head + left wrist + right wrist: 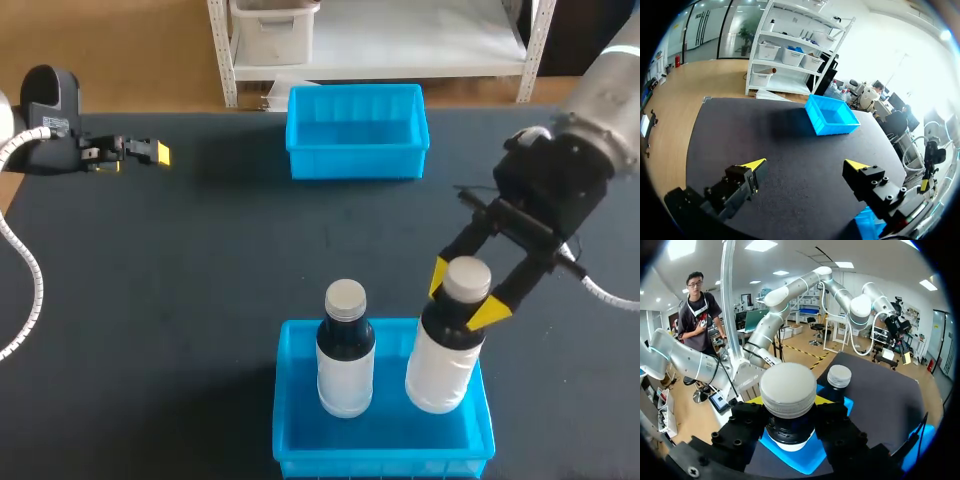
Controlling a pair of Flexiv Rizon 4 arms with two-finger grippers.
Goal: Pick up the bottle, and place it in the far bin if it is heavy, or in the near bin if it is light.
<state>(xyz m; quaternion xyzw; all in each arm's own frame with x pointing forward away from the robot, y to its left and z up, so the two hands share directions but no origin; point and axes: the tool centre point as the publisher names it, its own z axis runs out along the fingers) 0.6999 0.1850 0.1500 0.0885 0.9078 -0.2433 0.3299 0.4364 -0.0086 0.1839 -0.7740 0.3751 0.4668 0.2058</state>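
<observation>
The dark table point(200, 300) carries two blue bins set well apart. The far bin point(355, 163) sits at the back edge near the middle, and the near bin point(380, 462) sits at the front edge. The right arm point(600, 110) comes in from the right side and slants down toward the near bin. The left arm point(45, 120) lies low over the far left corner of the table, well away from both bins. The bottle point(440, 365) has a pale body, a dark neck and a light grey cap. It is held tilted in the right half of the near bin, with its base below the rim; whether it rests on the bin floor cannot be told. A second bottle point(345, 360), dark at the shoulder and pale below with the same kind of cap, stands upright in the left half of the same bin, just beside the first and apart from it. The right gripper point(464, 295) is clamped on the bottle's neck just under the cap, one finger on each side. In the right wrist view the cap fills the space between the fingers and the second bottle's cap shows just ahead. The left gripper point(806, 164) has its fingers spread wide with nothing between them, pointing across the table toward the far bin.
</observation>
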